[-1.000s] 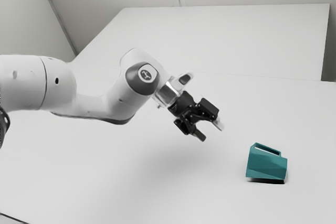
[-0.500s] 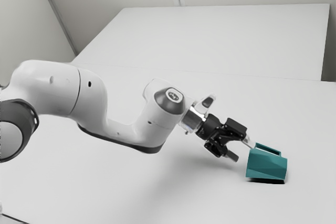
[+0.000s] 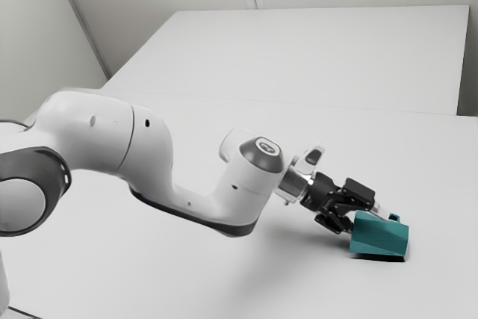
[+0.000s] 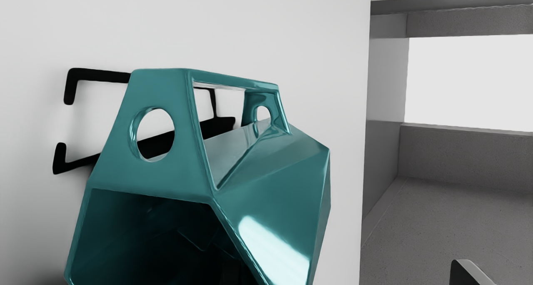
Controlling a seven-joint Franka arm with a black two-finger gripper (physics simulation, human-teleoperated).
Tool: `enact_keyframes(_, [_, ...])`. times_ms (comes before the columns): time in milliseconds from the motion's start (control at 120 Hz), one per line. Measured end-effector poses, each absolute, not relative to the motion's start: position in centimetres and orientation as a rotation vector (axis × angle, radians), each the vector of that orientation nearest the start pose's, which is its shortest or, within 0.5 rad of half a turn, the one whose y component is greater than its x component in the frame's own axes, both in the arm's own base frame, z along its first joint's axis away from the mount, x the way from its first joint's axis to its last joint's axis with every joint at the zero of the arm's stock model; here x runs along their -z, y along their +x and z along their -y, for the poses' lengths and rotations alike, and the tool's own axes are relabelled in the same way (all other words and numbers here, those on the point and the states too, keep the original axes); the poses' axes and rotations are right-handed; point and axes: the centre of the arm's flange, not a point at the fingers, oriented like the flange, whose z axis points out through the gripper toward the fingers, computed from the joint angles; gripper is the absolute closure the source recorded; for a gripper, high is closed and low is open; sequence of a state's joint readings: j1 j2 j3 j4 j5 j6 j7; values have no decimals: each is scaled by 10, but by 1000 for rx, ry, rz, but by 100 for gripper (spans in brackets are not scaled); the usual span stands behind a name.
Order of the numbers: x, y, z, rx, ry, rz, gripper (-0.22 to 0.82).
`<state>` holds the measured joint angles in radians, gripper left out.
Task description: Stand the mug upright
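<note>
Wrist view looks into the sideways mug point(image 4: 279, 181) through its mouth point(image 4: 154, 235)

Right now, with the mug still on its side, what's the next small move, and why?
I'd probably close the gripper gently on the mug. It lies with its mouth toward the hand; one fingertip stands outside it, and what looks like the other shows dark inside the mouth, so a side wall seems to run between them.
</note>
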<state>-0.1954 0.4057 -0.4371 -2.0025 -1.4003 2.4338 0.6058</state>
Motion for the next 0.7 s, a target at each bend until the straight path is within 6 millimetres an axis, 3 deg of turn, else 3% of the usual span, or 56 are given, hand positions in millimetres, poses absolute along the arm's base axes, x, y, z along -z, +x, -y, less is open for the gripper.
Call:
enact_keyframes(133, [-280, 500, 356, 20, 2100, 50, 45])
enact_keyframes(258, [-282, 500, 357, 5, 2101, 70, 63])
enact_keyframes(550, [-293, 498, 359, -35, 2105, 115, 75])
enact_keyframes(700, [-322, 495, 357, -92, 2104, 155, 77])
